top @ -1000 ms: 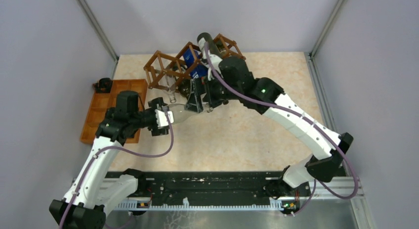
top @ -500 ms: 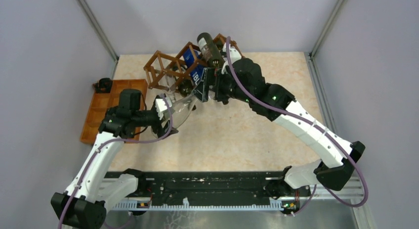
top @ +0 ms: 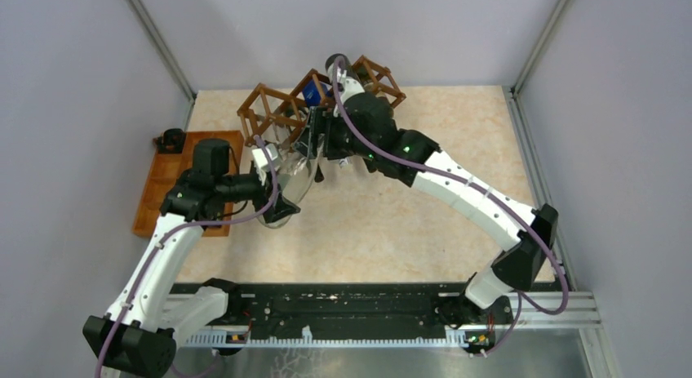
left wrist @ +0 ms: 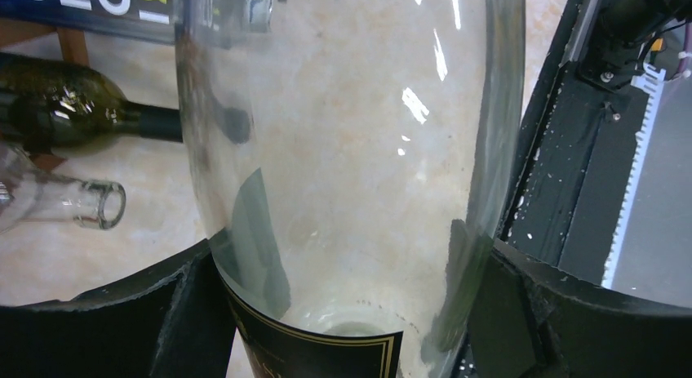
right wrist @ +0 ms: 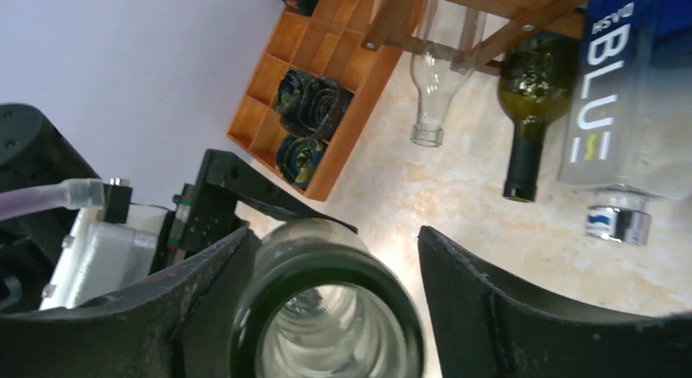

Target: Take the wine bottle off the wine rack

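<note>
The wine bottle [top: 291, 180] is clear glass with a black gold-edged label and is off the wine rack [top: 273, 113], tilted above the table. My left gripper [top: 276, 194] is shut on its body. In the left wrist view the bottle [left wrist: 343, 149] fills the space between both fingers [left wrist: 184, 317]. My right gripper [top: 315, 149] is open around the bottle's mouth [right wrist: 326, 313]. The rim rests against the left finger [right wrist: 204, 304], with a gap to the right one. The rack's reddish-brown sticks [right wrist: 390, 15] show at the top of the right wrist view.
The rack holds a green bottle [right wrist: 530, 100], a clear bottle [right wrist: 428, 92] and a blue-labelled bottle [right wrist: 612, 108], necks pointing out. An orange-brown compartment tray [top: 163, 182] with dark rolled cloths [right wrist: 306, 100] lies at the left. Grey walls enclose the table.
My left gripper has turned the clear bottle so that its base swings nearer. My right gripper moved right, then back left around the bottle's mouth.
</note>
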{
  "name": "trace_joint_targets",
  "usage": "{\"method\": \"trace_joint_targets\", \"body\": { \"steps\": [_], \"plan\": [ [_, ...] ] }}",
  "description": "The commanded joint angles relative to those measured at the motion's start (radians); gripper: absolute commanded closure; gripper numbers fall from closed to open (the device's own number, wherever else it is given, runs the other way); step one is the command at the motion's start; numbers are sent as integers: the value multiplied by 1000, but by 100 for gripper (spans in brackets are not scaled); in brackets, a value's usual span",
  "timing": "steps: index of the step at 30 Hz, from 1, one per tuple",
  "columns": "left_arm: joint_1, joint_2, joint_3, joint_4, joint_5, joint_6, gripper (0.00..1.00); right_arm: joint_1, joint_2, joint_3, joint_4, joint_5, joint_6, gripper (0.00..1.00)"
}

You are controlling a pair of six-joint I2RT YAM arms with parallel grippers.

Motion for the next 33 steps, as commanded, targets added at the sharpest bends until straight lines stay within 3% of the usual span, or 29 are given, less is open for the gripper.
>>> {"method": "trace_joint_targets", "body": {
  "steps": [1, 8, 11, 12, 14, 15, 16, 27, 33],
  "plan": [
    [-3, -22, 69, 117, 100, -37, 100, 19, 51, 120, 65, -27, 12, 32],
    [-3, -11, 84, 127, 94, -73, 99, 24, 75, 150, 50, -48, 17, 74],
    [-3, 2, 95, 140, 97, -102, 88, 23, 71, 154, 27, -36, 7, 91],
    [-3, 8, 98, 139, 99, -112, 73, 23, 70, 161, 15, -26, -1, 96],
    [-3, 20, 107, 132, 104, -122, 25, 15, 66, 186, -16, -12, -18, 100],
    [-3, 24, 113, 123, 111, -120, 8, 3, 63, 199, -31, -15, -24, 100],
    [-3, 31, 121, 112, 113, -120, 2, -11, 58, 214, -53, -21, -32, 100],
    [-3, 75, 249, -9, 24, -69, 1, -251, -51, 455, -389, -4, -210, 100],
    [-3, 118, 320, -40, -57, -70, 1, -313, -97, 554, -524, 226, -321, 100]
  ]
}}
